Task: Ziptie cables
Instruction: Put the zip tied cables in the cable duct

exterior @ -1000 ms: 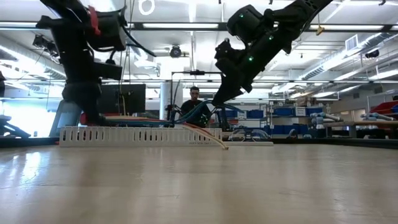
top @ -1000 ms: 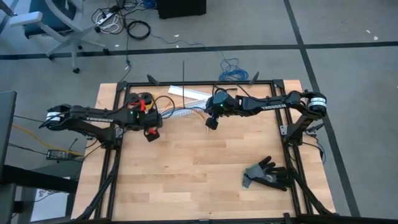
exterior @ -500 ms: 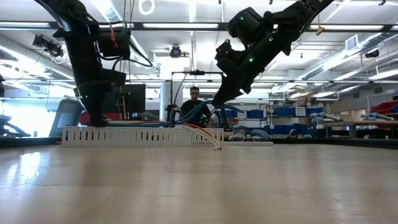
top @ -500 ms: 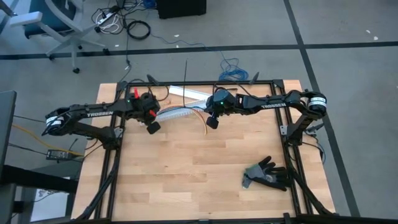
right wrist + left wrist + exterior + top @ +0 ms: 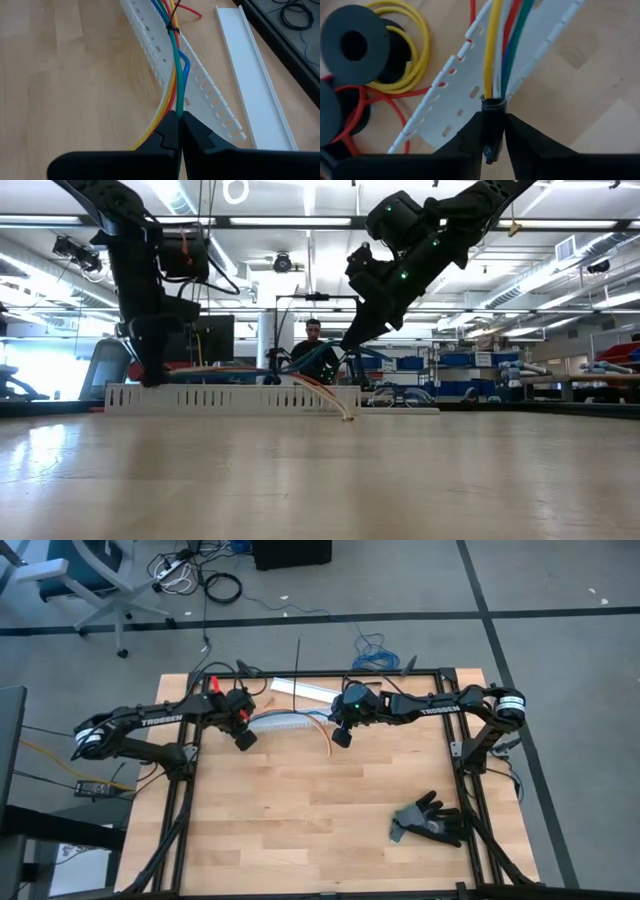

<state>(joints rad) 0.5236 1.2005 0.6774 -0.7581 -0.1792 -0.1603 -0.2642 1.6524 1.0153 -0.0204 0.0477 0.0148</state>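
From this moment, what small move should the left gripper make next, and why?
Probably pull back gently along the thin coloured cables. The left gripper pinches a black band around the bundle's end over the white slotted duct, while the right gripper holds the far end shut.

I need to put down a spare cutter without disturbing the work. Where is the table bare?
The near half of the table is bare wood, bordered by the black glove on the right. The far edge is crowded: left gripper, right gripper, cables, slotted duct and spools.
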